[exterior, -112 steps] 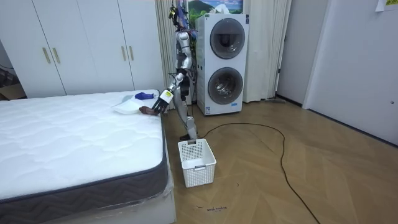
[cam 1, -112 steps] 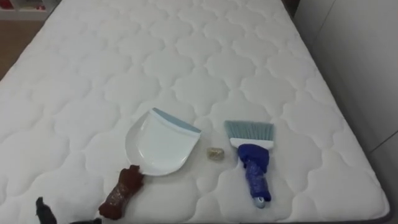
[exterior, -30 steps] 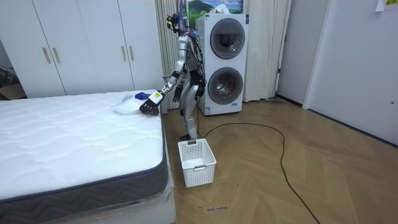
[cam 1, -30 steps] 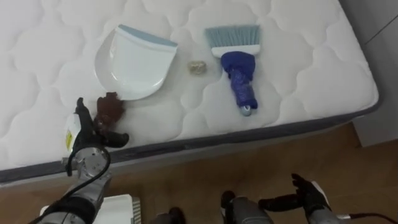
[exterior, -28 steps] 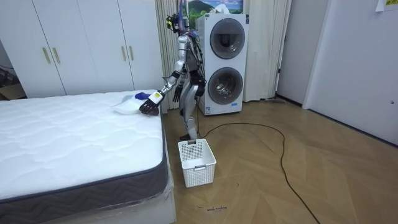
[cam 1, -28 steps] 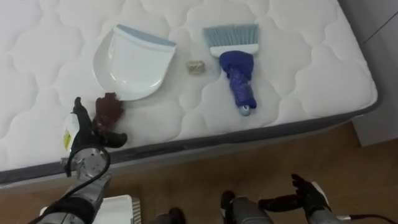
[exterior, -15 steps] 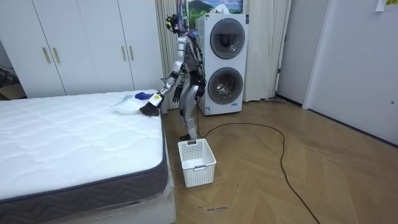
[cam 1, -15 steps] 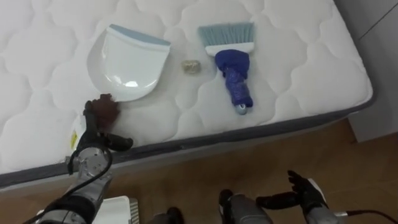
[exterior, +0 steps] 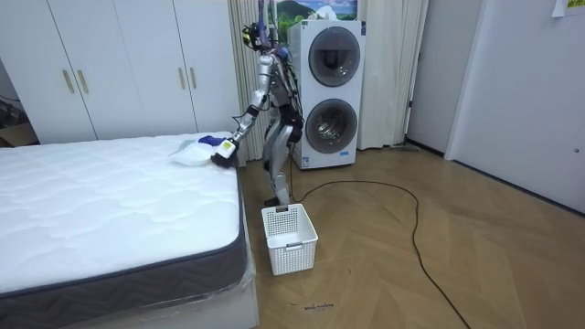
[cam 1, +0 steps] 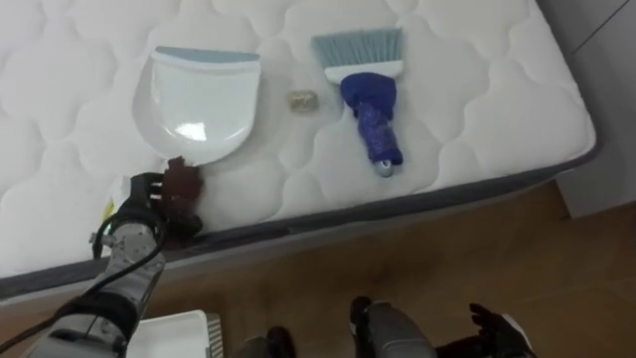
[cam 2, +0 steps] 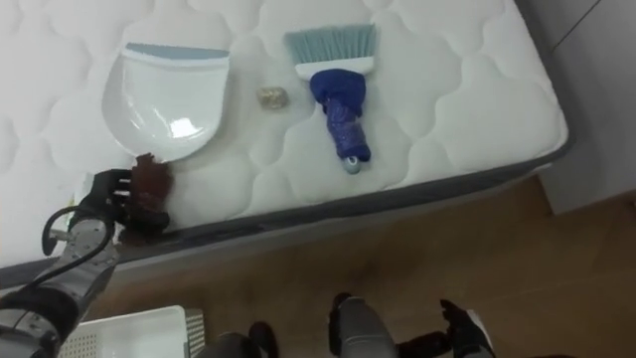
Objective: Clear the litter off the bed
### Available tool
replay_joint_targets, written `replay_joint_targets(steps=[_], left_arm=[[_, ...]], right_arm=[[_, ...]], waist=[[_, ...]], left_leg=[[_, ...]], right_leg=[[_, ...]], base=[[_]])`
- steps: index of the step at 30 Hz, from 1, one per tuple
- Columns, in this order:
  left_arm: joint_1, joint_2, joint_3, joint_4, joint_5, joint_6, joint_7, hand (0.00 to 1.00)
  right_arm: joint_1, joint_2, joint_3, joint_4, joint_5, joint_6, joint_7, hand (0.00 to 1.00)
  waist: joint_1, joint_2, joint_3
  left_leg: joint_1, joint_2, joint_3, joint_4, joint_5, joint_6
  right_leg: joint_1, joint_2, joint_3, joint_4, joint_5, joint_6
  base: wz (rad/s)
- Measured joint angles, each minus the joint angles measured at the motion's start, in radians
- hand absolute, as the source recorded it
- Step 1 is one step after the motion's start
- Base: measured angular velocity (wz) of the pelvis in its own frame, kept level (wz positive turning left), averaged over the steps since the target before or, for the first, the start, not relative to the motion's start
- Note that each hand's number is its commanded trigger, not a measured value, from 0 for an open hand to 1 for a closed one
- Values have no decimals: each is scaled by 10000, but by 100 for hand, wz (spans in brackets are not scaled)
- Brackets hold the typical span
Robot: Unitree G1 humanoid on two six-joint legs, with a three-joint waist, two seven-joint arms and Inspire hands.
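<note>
Gripping, with left hand (cam 1: 147,207) fingers curled round it, the brown handle (cam 1: 183,186) at the near end of the dustpan (cam 1: 199,99) on the mattress (cam 1: 477,119). Leaving the scrap (cam 1: 302,100) just right of the dustpan, the brush (cam 1: 370,89) right of that (untouched). Holding the right hand (cam 1: 494,328) low, well right of the dustpan. Likely taking up the pan; next needing its lip beside the scrap.
</note>
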Motion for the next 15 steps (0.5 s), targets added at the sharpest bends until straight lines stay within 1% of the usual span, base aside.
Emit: replay_joint_targets(steps=[3, 8, 12, 15], left_arm=[[-2, -81, -256, 44, -31, 64, -48, 100], [-17, -107, -270, 52, -154, 213, -73, 100], [-18, -136, -260, 233, -150, 239, -74, 100], [-18, -162, -319, 363, -149, 241, -45, 100]], right_arm=[[30, -22, 70, -205, 3, 94, -13, 0], [68, -52, 166, -388, -3, 167, -103, 0], [197, -65, 165, -714, -47, 186, -132, 0], [261, -71, 173, -751, -1, 198, -204, 0]], waist=[[-17, 3, 2], [-81, 3, 0], [-236, 3, -1], [-257, 3, -1]], left_leg=[[-185, 22, -2, 199, -82, 5], [-232, 13, -4, 373, -168, 7], [-320, 7, 4, 447, -178, 17], [-315, 9, 51, 451, -177, 17]], right_leg=[[-173, -2, 0, 175, -77, 1], [-221, -50, -9, 375, -176, -7], [-317, -76, -2, 472, -190, -9], [-342, -89, 11, 499, -190, -13]], base=[[0], [0], [0], [-2]])
